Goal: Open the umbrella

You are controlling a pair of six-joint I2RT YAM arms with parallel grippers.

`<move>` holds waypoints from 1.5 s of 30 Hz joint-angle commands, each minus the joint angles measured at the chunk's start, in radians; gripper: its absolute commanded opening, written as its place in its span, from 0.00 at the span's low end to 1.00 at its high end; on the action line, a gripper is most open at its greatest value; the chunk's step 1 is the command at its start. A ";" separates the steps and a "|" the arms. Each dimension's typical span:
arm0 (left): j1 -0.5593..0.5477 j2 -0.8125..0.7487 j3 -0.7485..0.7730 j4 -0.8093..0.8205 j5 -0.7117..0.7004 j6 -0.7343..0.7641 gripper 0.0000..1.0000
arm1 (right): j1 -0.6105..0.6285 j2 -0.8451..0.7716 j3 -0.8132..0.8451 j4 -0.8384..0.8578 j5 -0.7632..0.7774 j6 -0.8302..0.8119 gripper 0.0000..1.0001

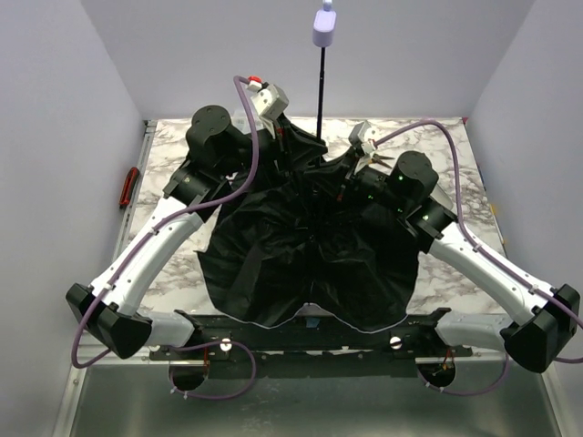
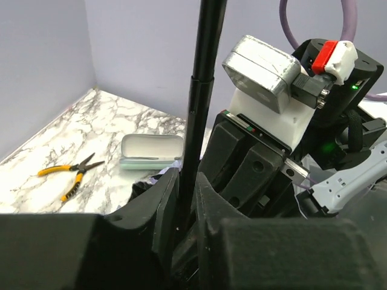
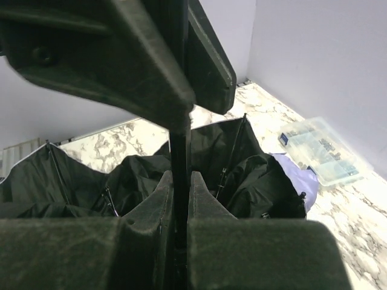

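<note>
Umbrella (image 1: pixel 301 255) inverted mid-table (image 1: pixel 437 287), black canopy lining up, sprawled to the near edge. Shaft (image 1: pixel 321 86) upright, lavender handle (image 1: pixel 324 27) on top. Left gripper (image 2: pixel 187 181) clamped on a thicker shaft section, fingers (image 2: pixel 163 205) tight on both sides. Right gripper (image 3: pixel 179 181) clenched on the thin shaft. Yellow-handled pliers (image 2: pixel 69 175) and clear compartment box (image 3: pixel 320 151) lie on the marble.

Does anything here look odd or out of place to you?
Yes: the lavender-and-black folding umbrella is upside down. Its canopy slumps crumpled on the marble table, black inside facing up, only half spread, while its thin black shaft sticks up with the small lavender handle on top.
</note>
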 commanded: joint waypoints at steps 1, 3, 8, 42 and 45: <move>0.003 0.011 0.008 0.038 0.059 -0.055 0.10 | 0.005 -0.040 -0.010 0.069 -0.018 -0.008 0.00; 0.004 0.016 0.018 0.040 0.093 -0.050 0.00 | 0.005 -0.052 -0.002 0.050 0.017 0.007 0.01; 0.012 0.001 0.015 0.065 0.124 -0.048 0.00 | 0.004 -0.100 -0.009 -0.033 0.105 0.017 0.44; 0.027 0.013 0.051 0.152 0.215 -0.081 0.00 | -0.032 -0.053 -0.052 -0.157 0.085 0.157 0.21; 0.027 0.010 0.057 0.160 0.242 -0.094 0.00 | -0.032 -0.032 -0.071 -0.147 0.111 0.129 0.21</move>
